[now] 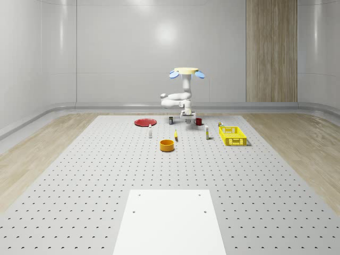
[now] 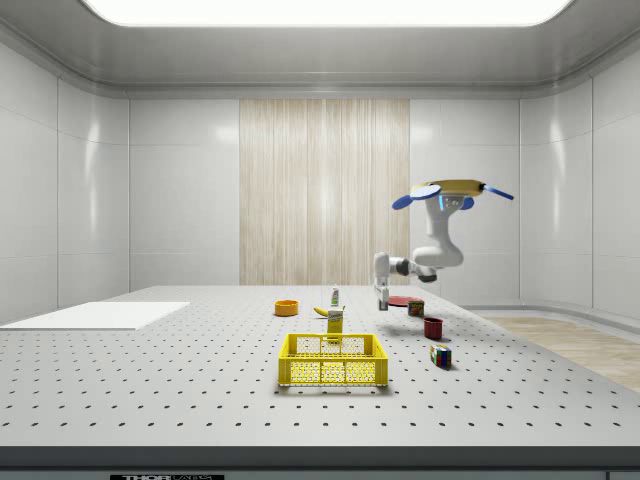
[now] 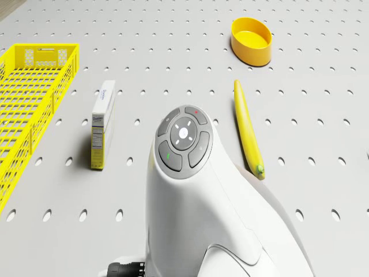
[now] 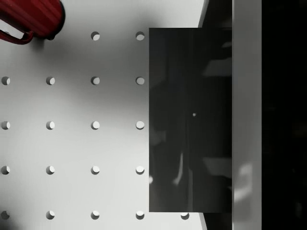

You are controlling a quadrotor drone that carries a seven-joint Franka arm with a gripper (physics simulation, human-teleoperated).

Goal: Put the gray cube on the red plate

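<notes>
Big holed table (image 1: 79, 175). Above its far end, a hovering drone (image 1: 186, 71), arm (image 1: 178, 96) bent down, gripper (image 1: 189, 114) low by the tabletop. In the whole-scene view, red plate (image 1: 145, 122) at 9 o'clock from it. In the wrist view, gray cube (image 4: 189, 120) right up close, red mug (image 4: 33, 19) near. Cannot tell the grip.

The place reads as a test lab rendered in a simulator. A broad gray tabletop (image 1: 79, 175) drilled with a regular grid of holes, like an optical bench, takes up most of the room. Around it run smooth white wall panels (image 2: 180, 190), one strip of wood paneling (image 2: 325, 190), a wooden floor (image 1: 32, 154) and a large ceiling light panel (image 2: 330, 10).
</notes>
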